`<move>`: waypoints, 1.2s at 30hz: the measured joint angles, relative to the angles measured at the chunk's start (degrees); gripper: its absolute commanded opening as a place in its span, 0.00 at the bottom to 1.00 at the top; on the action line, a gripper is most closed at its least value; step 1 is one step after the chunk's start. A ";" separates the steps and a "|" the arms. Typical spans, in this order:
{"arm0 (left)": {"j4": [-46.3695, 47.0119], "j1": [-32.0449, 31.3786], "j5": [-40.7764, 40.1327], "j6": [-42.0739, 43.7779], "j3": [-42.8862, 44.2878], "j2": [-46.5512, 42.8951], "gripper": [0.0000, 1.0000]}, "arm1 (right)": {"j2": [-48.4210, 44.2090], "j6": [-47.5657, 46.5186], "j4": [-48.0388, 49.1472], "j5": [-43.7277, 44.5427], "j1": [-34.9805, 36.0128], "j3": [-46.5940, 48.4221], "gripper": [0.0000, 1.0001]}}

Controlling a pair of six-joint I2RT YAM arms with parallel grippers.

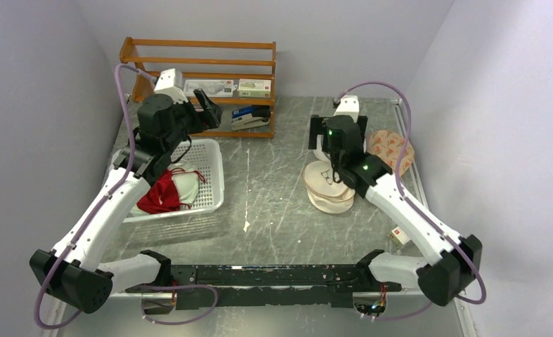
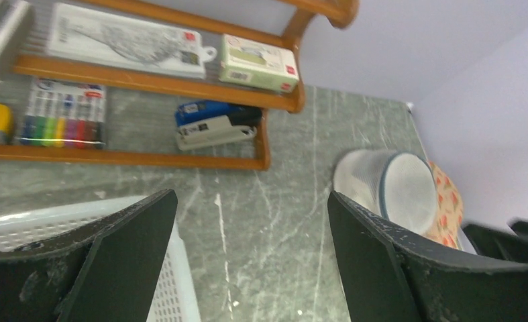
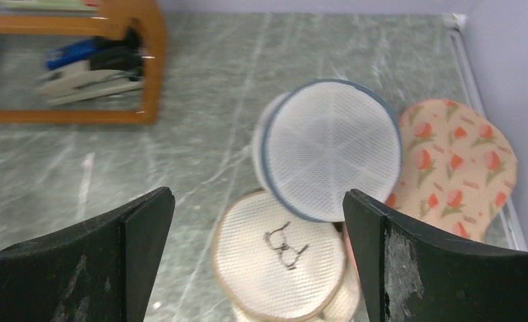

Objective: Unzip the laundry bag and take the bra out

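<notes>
Peach-pink two-lobed fabric laundry bag [image 3: 455, 157] lies far right by the wall, bra unseen, probably light and floppy, so pin one lobe, pinch at the trimmed edge, while left gripper [image 2: 251, 198] and right gripper [image 3: 257, 194] hang spread, empty.

The laundry bag [image 3: 459, 168] sits close by the right wall [image 1: 470, 105], hemmed on its left by 1 white mesh pouch [image 3: 331, 157] and stacked cream discs [image 3: 281, 261], while bare table [image 1: 266, 175] lies open toward the basket [image 1: 217, 158].
</notes>
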 measured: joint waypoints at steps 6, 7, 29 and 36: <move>0.31 -4.35 1.92 -0.44 -0.28 1.49 0.94 | 7.69 5.53 -0.26 -7.15 -18.58 0.31 0.98; 0.39 -4.68 2.16 -0.46 -0.31 1.51 0.94 | 8.24 6.73 -0.11 -7.98 -21.59 0.28 0.98; 2.67 -5.57 3.74 -0.87 -0.33 1.51 0.94 | 34.69 10.27 7.45 -25.64 -49.99 -1.01 0.87; 2.71 -5.57 3.76 -0.87 -0.33 1.75 0.94 | 33.24 7.54 6.05 -21.49 -46.47 -0.87 0.86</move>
